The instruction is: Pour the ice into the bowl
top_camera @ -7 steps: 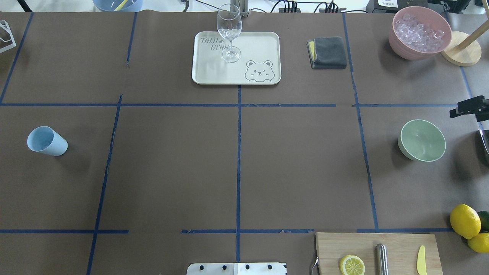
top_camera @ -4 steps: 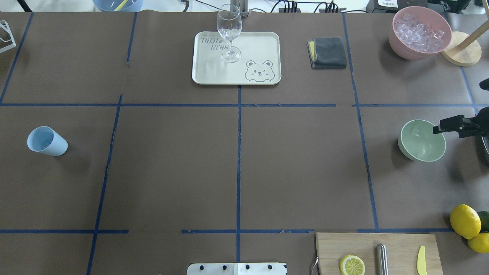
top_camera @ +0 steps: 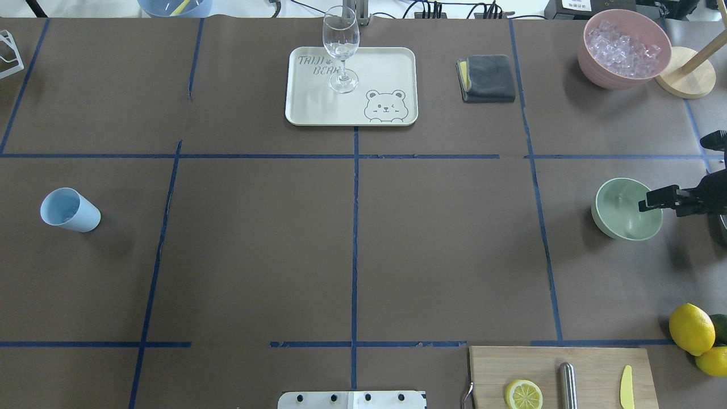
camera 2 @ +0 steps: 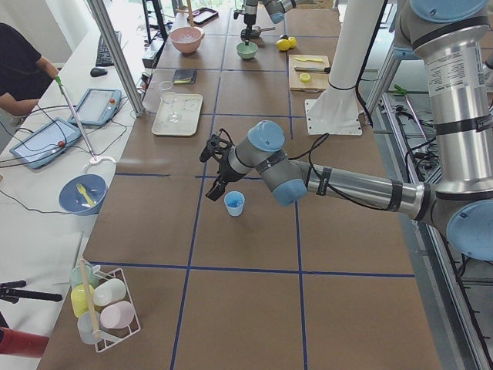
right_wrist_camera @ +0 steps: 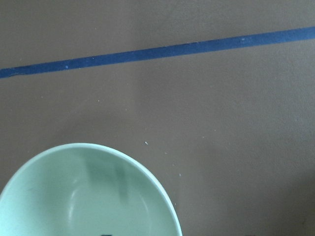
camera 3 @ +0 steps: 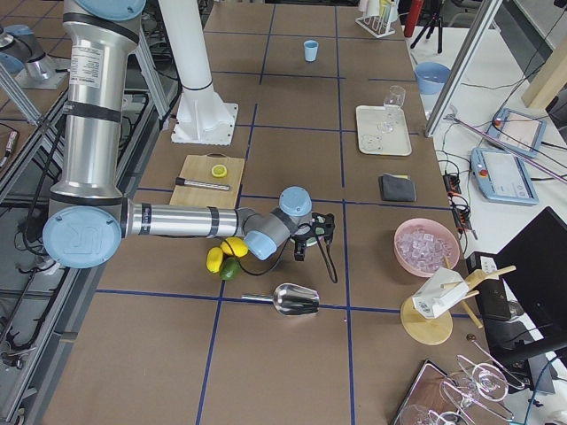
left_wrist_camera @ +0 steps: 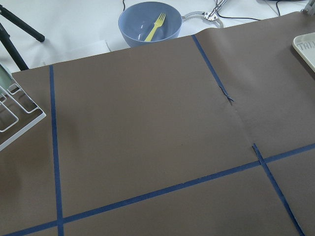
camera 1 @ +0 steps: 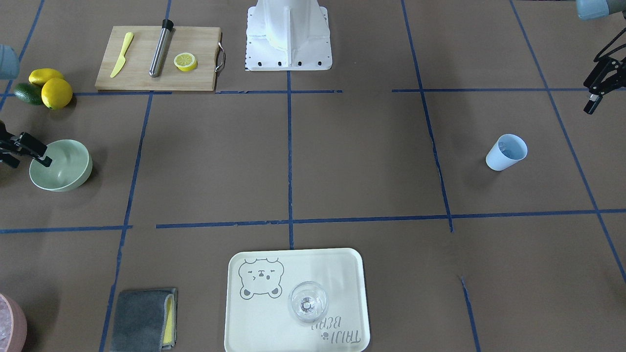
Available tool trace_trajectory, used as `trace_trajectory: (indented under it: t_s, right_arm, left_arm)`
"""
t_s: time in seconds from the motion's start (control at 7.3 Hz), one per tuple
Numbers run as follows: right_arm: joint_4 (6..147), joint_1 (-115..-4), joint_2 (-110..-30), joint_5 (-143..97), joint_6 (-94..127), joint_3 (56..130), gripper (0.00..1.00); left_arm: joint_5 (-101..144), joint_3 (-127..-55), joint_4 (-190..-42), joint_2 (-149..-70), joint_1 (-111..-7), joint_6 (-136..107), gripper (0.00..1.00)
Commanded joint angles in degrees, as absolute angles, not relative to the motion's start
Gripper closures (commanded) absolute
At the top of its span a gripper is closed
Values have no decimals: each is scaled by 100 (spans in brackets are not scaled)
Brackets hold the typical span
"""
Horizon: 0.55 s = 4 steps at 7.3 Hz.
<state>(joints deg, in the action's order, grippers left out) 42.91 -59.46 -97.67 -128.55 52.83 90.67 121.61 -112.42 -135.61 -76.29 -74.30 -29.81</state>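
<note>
Hanging at the bowl (top_camera: 622,215), the right claw (top_camera: 653,201) has one finger over the rim, on the side away from the tray (top_camera: 392,62). Its jaws look parted with nothing between them. I cannot tell whether that finger touches the wall. I judge the pose to be a lead-in to pinching the wall, so the bowl can be steadied or carried for the pour.

The bowl stands upright on the surface (top_camera: 255,255), well to the tray's right and nearer the robot than the tray. The part of its inside that the right wrist view shows is bare.

Well to the tray's left stands a light blue cup (top_camera: 69,210), mouth up. The left claw (camera 2: 214,171) hangs high above the table, well off to the cup's side, spread and empty, not touching, idle.

The ice I cannot make out, as the cup's inside is too small to read. The only cubes plainly seen are whitish ones in the pink bowl (top_camera: 590,62), farther to the tray's right.
</note>
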Motion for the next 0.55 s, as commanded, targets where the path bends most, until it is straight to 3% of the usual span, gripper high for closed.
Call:
trace_trajectory:
  t_s: [0.0, 0.41]
  right_arm:
    - [4289, -5775, -9730, -12850, 5265, 9062, 100]
    - [4306, -5757, -9712, -12919, 5291, 9245, 100]
  left_arm:
    - [12164, -11215, -13562, -7629, -7427, -2971, 0]
    - [12164, -11215, -13570, -7629, -7427, -2971, 0]
